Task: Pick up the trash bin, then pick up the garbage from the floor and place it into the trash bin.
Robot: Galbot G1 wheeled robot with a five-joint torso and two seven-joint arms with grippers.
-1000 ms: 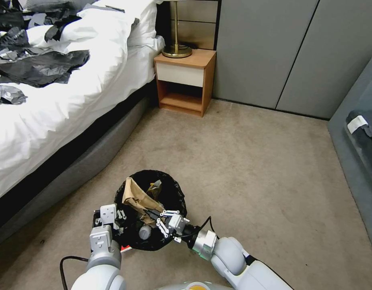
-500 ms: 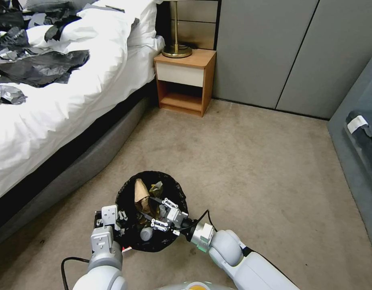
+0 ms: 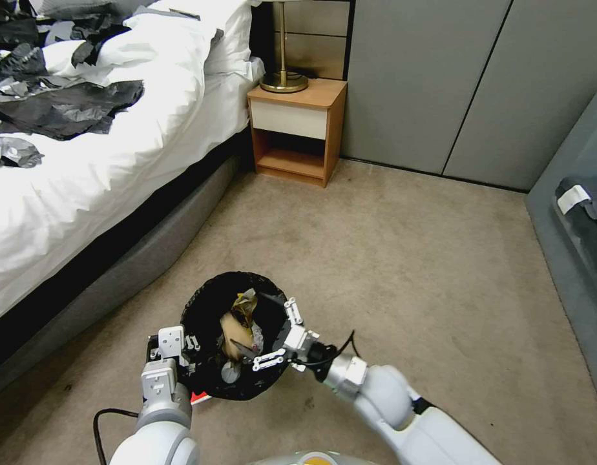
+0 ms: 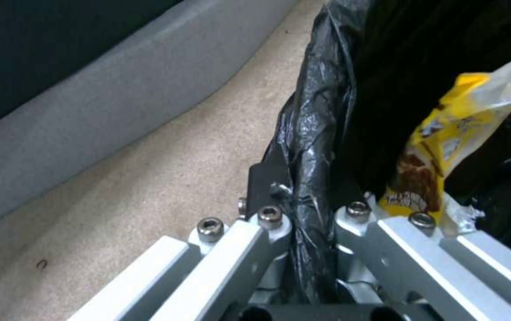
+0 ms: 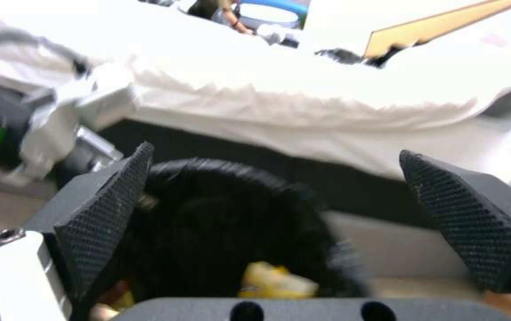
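The trash bin (image 3: pixel 208 303), lined with a crinkly black bag, hangs just above the floor (image 3: pixel 389 271) in front of me. My left gripper (image 3: pixel 185 352) is shut on its near-left rim; the left wrist view has the gripper (image 4: pixel 312 218) clamped on the folded black bag (image 4: pixel 321 125). Garbage lies inside: a brown paper bag (image 3: pixel 231 328), a yellow wrapper (image 3: pixel 246 301) (image 4: pixel 446 133) and a grey bottle cap (image 3: pixel 230 372). My right gripper (image 3: pixel 263 329) stands open over the bin's right rim, nothing between its black pads (image 5: pixel 107 214). Below them are the bin's mouth (image 5: pixel 226 223) and a yellow scrap (image 5: pixel 273 278).
A bed (image 3: pixel 85 174) with white bedding and black bags on it runs along the left, its grey base (image 4: pixel 89 98) close to the bin. A wooden nightstand (image 3: pixel 297 126) with a lamp stands ahead, grey cabinet doors (image 3: pixel 440 84) behind, a grey sofa (image 3: pixel 583 213) at the right. A red scrap (image 3: pixel 198 396) shows under the bin.
The right gripper held the brown paper bag over the bin, let it drop inside, opened wide and drew back to the right rim. The left gripper kept its hold.
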